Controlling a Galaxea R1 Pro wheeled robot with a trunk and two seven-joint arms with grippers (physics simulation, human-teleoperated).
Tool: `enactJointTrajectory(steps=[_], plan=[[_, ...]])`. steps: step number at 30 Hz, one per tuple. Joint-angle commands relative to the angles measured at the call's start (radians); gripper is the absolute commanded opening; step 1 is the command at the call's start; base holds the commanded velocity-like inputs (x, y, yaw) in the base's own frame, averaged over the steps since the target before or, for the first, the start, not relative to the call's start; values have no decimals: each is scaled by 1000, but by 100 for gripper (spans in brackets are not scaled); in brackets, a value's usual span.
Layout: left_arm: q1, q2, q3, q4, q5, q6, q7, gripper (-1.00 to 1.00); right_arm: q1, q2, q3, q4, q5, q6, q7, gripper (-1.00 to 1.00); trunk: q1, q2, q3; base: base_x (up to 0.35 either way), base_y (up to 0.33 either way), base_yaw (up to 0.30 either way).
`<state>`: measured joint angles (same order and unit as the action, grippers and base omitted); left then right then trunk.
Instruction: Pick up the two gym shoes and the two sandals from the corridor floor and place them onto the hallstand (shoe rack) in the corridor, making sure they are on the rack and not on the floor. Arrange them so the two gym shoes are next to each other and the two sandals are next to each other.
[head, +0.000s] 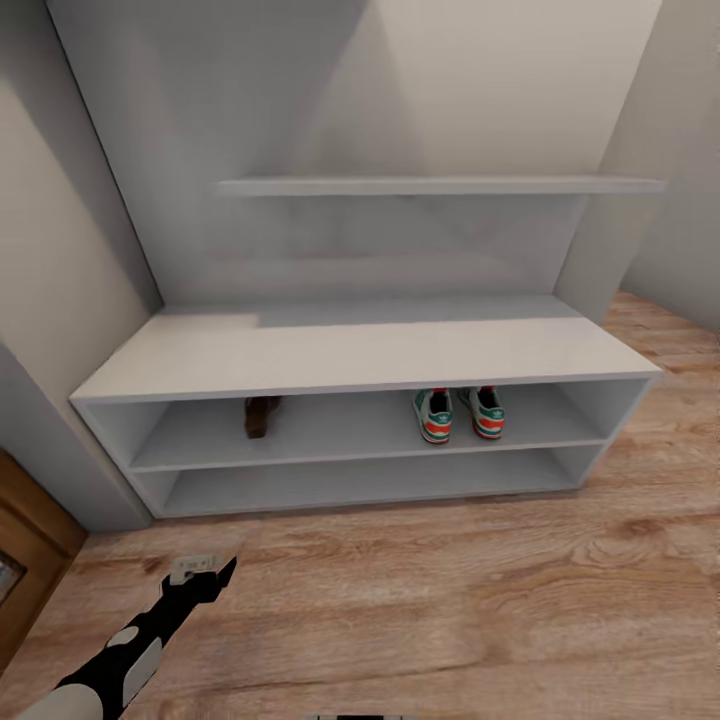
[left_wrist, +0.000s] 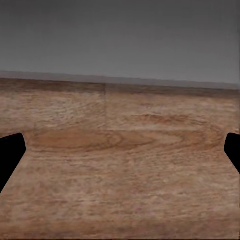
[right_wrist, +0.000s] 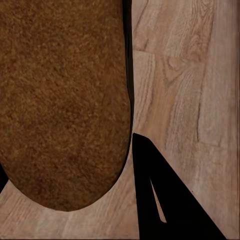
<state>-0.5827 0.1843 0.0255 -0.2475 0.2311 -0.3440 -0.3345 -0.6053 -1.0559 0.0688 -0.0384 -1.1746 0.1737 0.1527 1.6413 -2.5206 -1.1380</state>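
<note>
The left gripper (head: 205, 570) hangs low over the corridor floor (head: 450, 600) with its fingers spread wide and nothing between them, just short of the hallstand (head: 360, 350). Beyond it on the upper shoe shelf lies one brown sandal (head: 262, 414); farther right the two gym shoes (head: 460, 413) sit side by side. The right wrist camera looks at a brown sandal sole (right_wrist: 60, 100) pressed close beside one dark finger (right_wrist: 165, 200); whether that gripper is clamping it cannot be told. The step in hand seems to be delivering the second sandal, which should be set next to its mate on the shelf.
</note>
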Motion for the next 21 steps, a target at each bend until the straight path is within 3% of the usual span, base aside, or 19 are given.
enactJointTrajectory(steps=[1,14,21], plan=[[-1,0,2,3,8,0,-9,100,-2,-1,7,2,-11,4,2,-100,-1,0,-1,-312,109,0],[-1,0,2,5,8,0,-10,100,-2,-1,7,2,-11,4,2,-100,-1,0,-1,-298,161,0],[0,-1,2,5,7,0,-10,100,-2,-1,8,2,-11,4,2,-100,-1,0,-1,-322,40,0]])
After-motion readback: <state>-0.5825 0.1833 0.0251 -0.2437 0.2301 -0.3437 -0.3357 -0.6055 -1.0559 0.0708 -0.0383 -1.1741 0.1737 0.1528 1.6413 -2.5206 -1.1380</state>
